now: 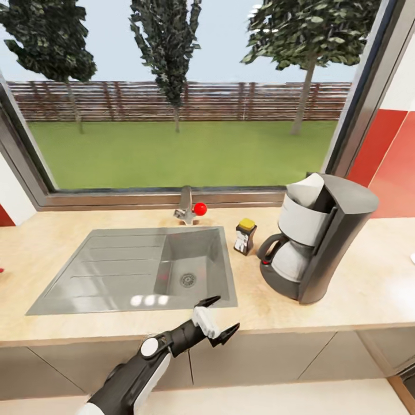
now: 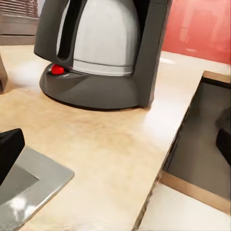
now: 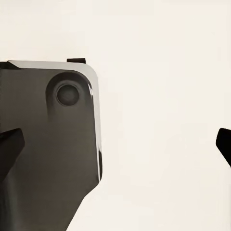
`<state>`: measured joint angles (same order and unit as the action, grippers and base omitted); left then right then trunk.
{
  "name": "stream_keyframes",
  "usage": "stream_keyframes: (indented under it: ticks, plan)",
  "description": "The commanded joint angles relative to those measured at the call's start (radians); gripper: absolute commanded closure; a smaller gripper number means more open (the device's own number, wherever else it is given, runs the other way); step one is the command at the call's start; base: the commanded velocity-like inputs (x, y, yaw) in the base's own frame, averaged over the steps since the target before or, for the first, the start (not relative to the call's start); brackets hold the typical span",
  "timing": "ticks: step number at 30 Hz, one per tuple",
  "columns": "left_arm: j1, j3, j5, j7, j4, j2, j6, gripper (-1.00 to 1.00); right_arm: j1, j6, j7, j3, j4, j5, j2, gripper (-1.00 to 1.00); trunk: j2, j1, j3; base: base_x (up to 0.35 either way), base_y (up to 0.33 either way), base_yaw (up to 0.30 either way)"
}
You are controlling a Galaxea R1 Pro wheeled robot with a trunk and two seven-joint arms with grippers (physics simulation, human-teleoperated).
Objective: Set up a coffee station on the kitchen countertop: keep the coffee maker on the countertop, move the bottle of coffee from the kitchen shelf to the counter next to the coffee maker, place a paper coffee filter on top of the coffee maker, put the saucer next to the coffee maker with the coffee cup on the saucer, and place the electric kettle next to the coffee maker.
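The coffee maker (image 1: 323, 242) stands on the kitchen countertop (image 1: 346, 294) to the right of the sink, with its carafe (image 1: 288, 260) facing left. A white paper coffee filter (image 1: 309, 189) pokes up from its top. The bottle of coffee (image 1: 245, 236), dark with a yellow lid, stands just left of it. My left gripper (image 1: 223, 314) is open over the counter's front edge, near the sink's front right corner, holding nothing. The left wrist view looks at the coffee maker's base (image 2: 91, 89) and red switch (image 2: 57, 70). My right gripper (image 3: 118, 144) is open and empty over a pale floor.
A steel sink (image 1: 115, 271) with a drainboard fills the counter's left half, and a tap with a red knob (image 1: 199, 208) stands behind it. A large window runs along the back. Something small and white (image 1: 412, 257) touches the right edge. Grey cabinet fronts (image 1: 271, 357) lie below.
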<state>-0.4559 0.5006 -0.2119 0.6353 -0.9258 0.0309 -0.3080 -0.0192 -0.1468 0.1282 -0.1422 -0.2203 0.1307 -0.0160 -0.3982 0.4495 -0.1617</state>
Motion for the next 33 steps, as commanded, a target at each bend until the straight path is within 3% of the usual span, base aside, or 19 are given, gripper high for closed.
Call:
stream_keyframes:
  ticks: [1,2,5,13,21,22,33]
  plan:
    - [0.009,0.002,-0.007,0.005,-0.008,0.000,-0.001,-1.00,-0.001,-0.004,0.001,-0.008,0.001,0.010,0.001,-1.00,-0.002,0.001,-0.002,0.000,0.000,0.117]
    - [0.058,0.003,0.001,0.002,-0.062,-0.002,-0.001,-1.00,-0.001,-0.004,0.001,-0.008,0.001,0.010,0.001,-1.00,-0.002,0.001,-0.002,-0.083,0.000,0.031]
    - [0.090,0.002,0.005,-0.005,-0.101,0.000,-0.001,-1.00,-0.001,-0.004,0.001,-0.008,0.000,0.010,-0.001,-1.00,-0.002,0.001,-0.002,-0.263,-0.047,0.008]
    - [0.093,0.000,0.006,-0.074,-0.130,-0.002,0.001,-1.00,-0.001,-0.004,0.002,-0.011,-0.002,0.008,0.000,-1.00,-0.002,0.001,-0.002,-0.302,-0.168,0.000]
    - [0.094,-0.001,0.007,-0.086,-0.133,-0.001,0.003,-1.00,-0.001,-0.004,0.002,-0.013,-0.002,0.006,0.001,-1.00,-0.002,0.001,-0.002,-0.158,-0.237,0.000]
    - [0.094,0.004,0.007,-0.134,-0.131,0.000,0.001,-1.00,-0.001,-0.004,0.002,-0.013,-0.001,0.006,0.001,-1.00,-0.002,0.001,-0.002,-0.002,-0.269,0.000]
    - [0.094,0.006,0.006,-0.137,-0.133,0.000,0.001,-1.00,-0.001,-0.004,0.002,-0.013,-0.001,0.007,0.001,-1.00,-0.002,0.001,-0.002,-0.058,-0.269,0.000]
